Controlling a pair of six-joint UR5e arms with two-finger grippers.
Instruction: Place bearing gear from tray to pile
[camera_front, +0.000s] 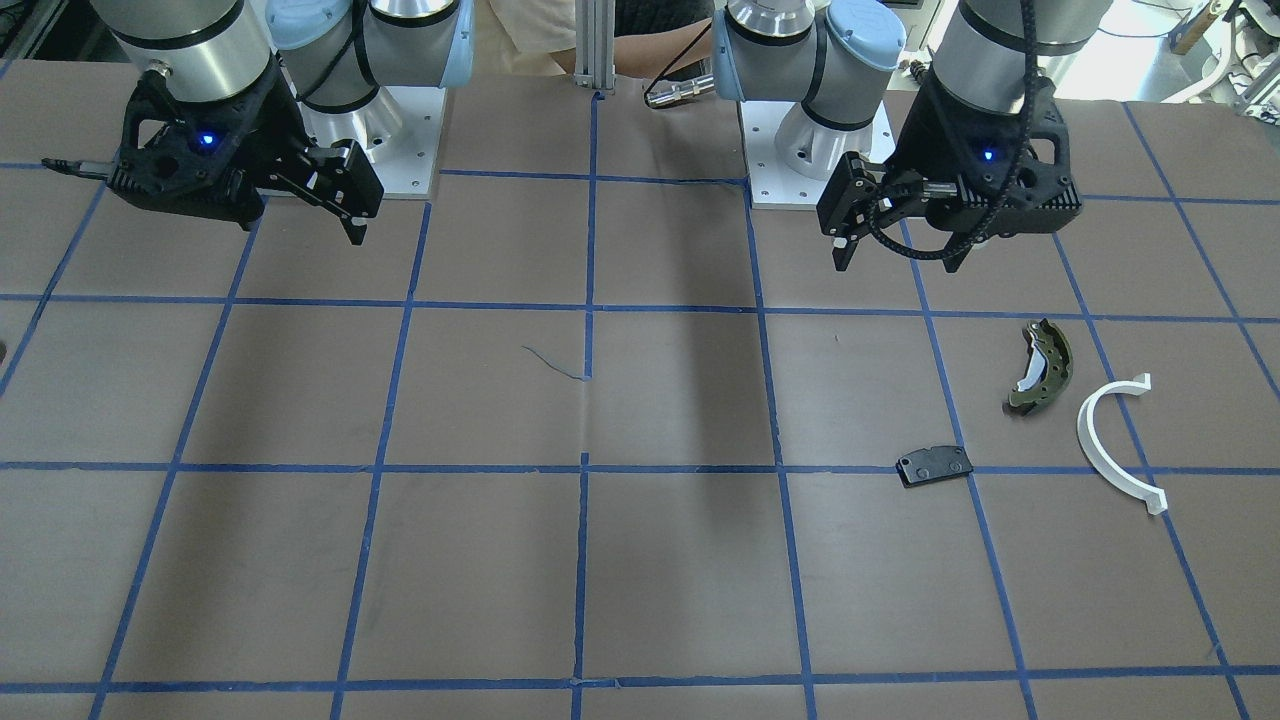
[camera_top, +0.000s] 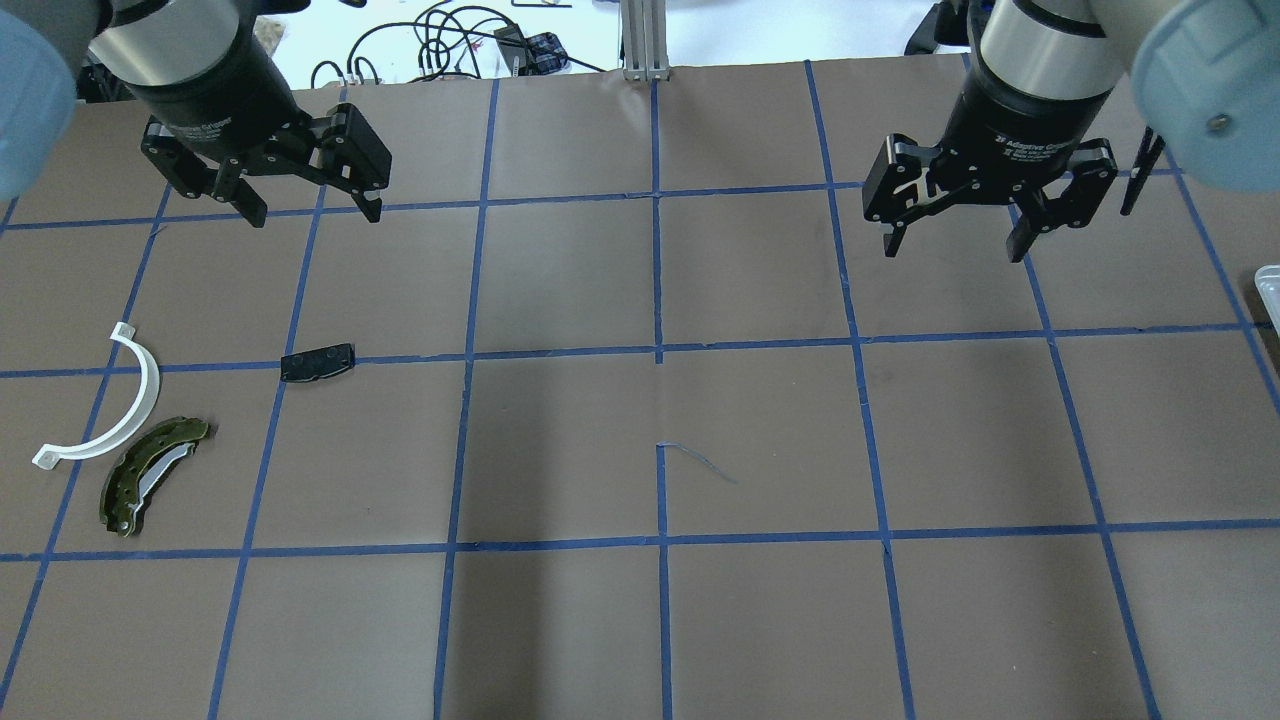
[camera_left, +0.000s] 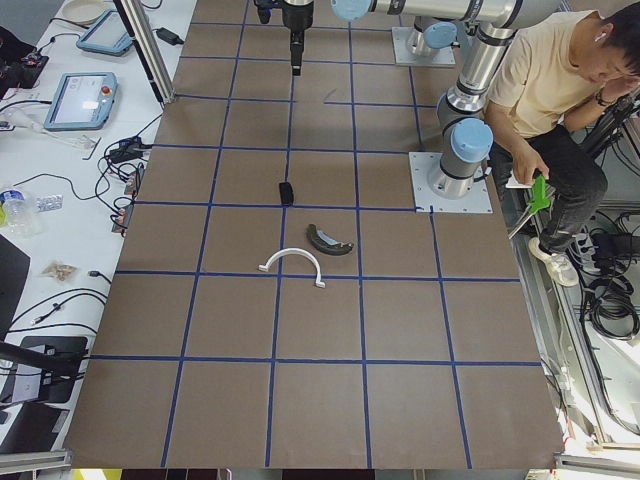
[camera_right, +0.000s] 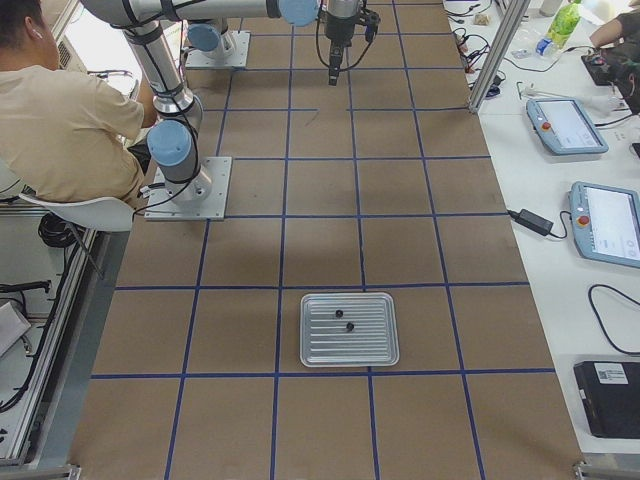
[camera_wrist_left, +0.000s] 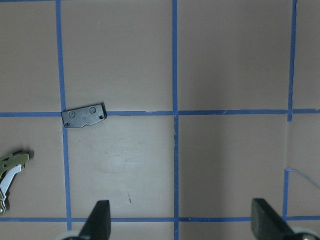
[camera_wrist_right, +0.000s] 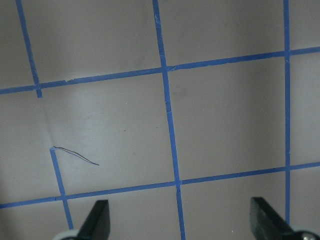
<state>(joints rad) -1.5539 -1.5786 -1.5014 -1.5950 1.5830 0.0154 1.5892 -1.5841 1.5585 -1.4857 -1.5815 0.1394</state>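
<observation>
The silver tray (camera_right: 349, 358) lies at the table's right end and holds two small dark round parts (camera_right: 337, 313), too small to tell which is the bearing gear. The pile lies on the left side: an olive-green brake shoe (camera_top: 152, 475), a white half-ring (camera_top: 120, 405) and a black pad (camera_top: 317, 362). The pad also shows in the left wrist view (camera_wrist_left: 84, 116). My left gripper (camera_top: 313, 212) is open and empty, high above the table just beyond the pad. My right gripper (camera_top: 952, 250) is open and empty, high over bare table.
The brown table has a blue tape grid. Only a corner of the tray (camera_top: 1268, 280) shows at the right edge of the overhead view. A seated person (camera_left: 560, 110) is beside the robot bases. Tablets and cables lie on the side bench (camera_right: 600, 220).
</observation>
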